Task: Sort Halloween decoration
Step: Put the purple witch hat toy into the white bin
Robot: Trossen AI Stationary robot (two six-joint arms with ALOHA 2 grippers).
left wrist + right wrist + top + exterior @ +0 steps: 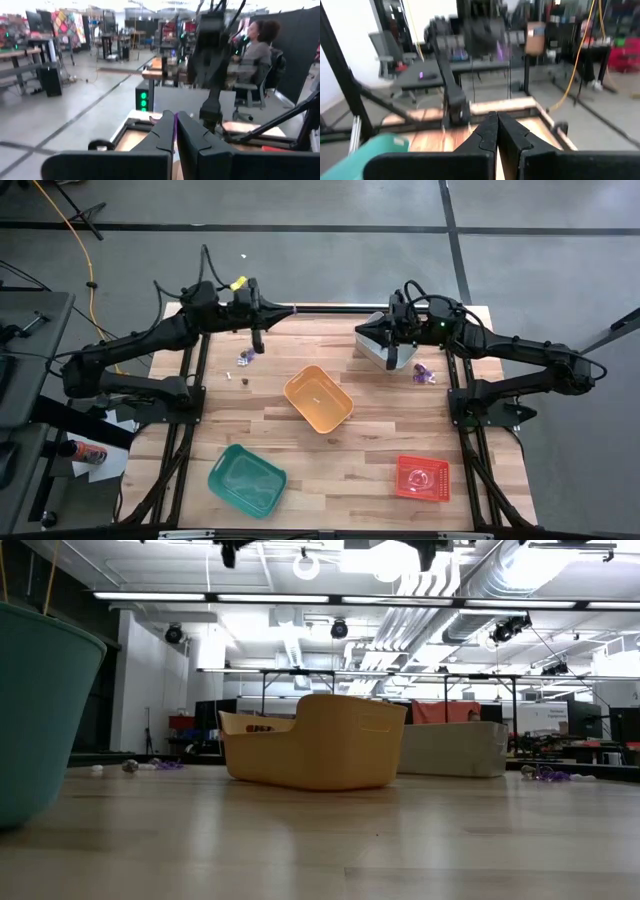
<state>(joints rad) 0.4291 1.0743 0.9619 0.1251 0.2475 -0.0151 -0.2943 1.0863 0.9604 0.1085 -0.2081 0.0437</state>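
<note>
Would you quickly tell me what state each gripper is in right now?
Left gripper: shut on a purple trinket, raised over the table's far edge.
Right gripper: shut, nothing visible between its fingers, raised near the grey bin.

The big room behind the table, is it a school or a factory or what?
Most likely a robot lab or workshop. Bare pipes and ducts run under the ceiling, more work tables stand across the floor, and a person sits at a desk behind the two robot arms' wooden table.
</note>
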